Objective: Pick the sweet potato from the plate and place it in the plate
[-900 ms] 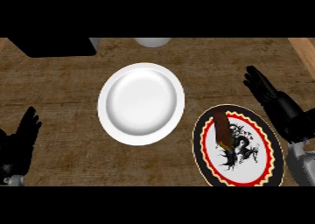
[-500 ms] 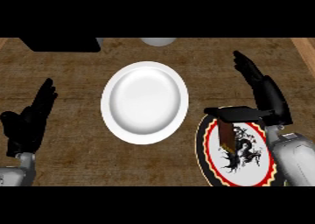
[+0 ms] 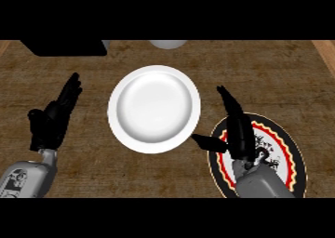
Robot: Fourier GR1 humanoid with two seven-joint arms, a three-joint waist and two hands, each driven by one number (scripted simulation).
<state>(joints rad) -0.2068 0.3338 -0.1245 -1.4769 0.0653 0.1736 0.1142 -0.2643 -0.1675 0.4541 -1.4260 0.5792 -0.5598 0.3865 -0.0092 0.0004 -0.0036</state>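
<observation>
A plain white plate [image 3: 154,108] lies centre; a patterned, red-rimmed plate [image 3: 284,153] lies near right. The sweet potato is hidden.

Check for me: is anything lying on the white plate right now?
No, the white plate shows only its bare surface, with the right hand beside it over the patterned plate.

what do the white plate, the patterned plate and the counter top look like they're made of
White plate: probably glazed ceramic, plain with a soft sheen. Patterned plate: likely printed ceramic, with red and black rim bands and a black figure. Counter top: looks like dark, matte wood with visible grain.
</observation>
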